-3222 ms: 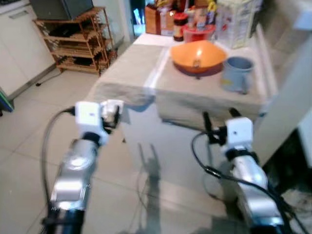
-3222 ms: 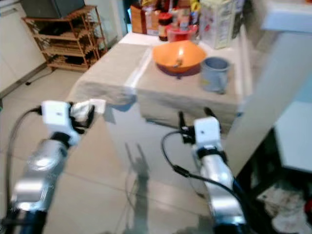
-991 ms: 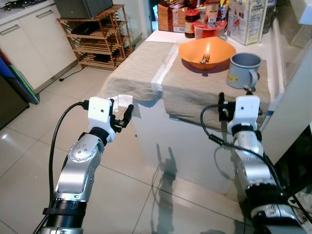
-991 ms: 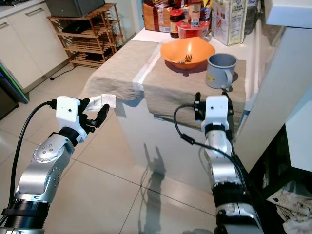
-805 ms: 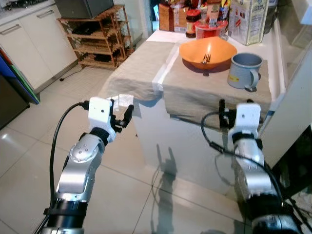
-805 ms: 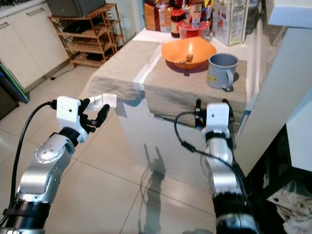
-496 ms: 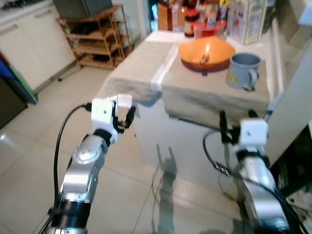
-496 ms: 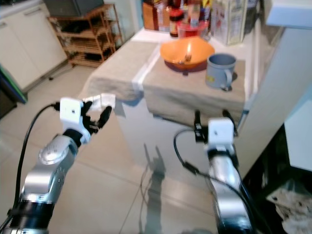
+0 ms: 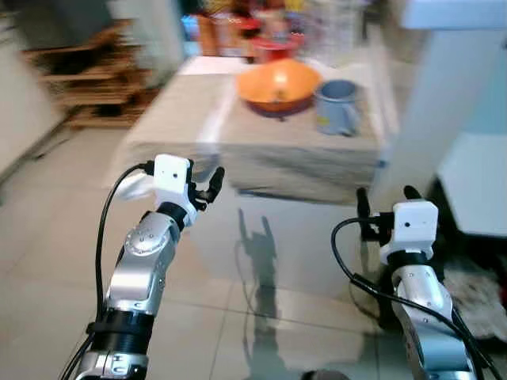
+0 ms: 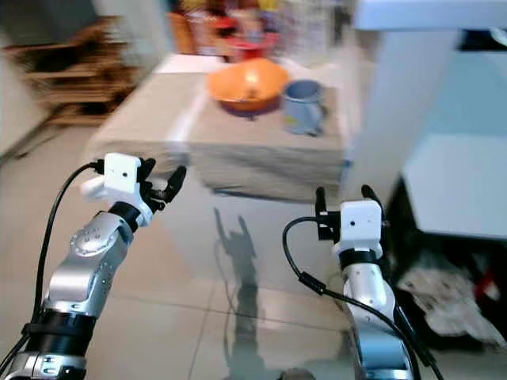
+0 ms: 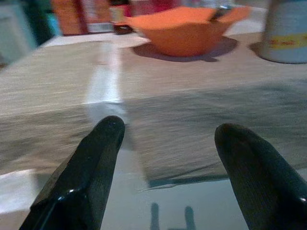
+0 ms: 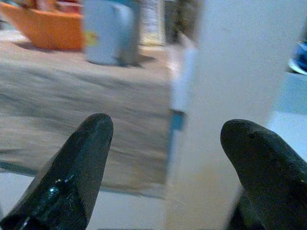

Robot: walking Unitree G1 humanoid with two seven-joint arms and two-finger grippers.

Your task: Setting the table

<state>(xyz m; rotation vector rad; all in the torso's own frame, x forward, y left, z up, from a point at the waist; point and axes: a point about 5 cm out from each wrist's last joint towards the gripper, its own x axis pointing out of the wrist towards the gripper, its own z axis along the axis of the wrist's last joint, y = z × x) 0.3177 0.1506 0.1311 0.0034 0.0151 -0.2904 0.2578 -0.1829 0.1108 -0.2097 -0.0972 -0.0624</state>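
Left claw [image 11: 165,158] spread, orange bowl [image 11: 184,26] upright

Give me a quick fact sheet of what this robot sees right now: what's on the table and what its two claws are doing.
Table: placemats cover its top
Bowl: orange bowl on the far part of a placemat
Mug: grey-blue mug to the right of the bowl
Left gripper: open, empty, short of the table's near edge
Right gripper: open, empty, below the table's near right corner
Picture: blurred
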